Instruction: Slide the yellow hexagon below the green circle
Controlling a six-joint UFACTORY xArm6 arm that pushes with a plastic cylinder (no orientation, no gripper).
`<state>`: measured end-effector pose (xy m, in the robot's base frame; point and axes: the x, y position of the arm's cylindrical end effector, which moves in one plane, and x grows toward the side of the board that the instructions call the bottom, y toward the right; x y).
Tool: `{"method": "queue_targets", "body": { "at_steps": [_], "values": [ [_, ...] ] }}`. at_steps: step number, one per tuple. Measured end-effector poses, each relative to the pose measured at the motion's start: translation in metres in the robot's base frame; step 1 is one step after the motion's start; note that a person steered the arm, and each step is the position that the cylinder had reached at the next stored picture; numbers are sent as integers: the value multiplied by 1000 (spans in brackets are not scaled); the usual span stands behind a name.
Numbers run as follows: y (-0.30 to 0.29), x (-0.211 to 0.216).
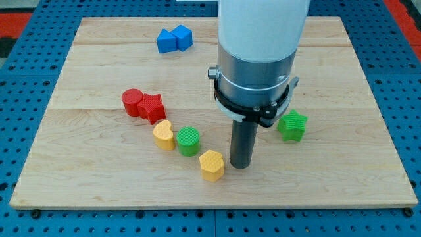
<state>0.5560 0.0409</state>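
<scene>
Pale wooden board (99,184) on a blue pegboard carries the scene. Well to the left of my tip (239,165) and higher up sit a red cylinder (132,101) and red star (152,107), touching; two blue blocks (174,39) lie far toward the top. Nearer on the left are a yellow heart (164,135) and the green circle (188,141). Just beside my tip's left, slightly lower, rests the yellow hexagon (212,164). The arm stands upright, its rod bare, clasping nothing. A green star (292,126) lies up and right.
</scene>
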Motion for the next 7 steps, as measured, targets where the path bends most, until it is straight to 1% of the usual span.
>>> {"method": "queue_targets", "body": {
  "at_steps": [1,2,3,4,5,6,7],
  "values": [
    [-4,16],
    [-42,26],
    [-104,21],
    [-99,17],
    [-65,14],
    [-93,12],
    [-163,-8]
  ]
}}
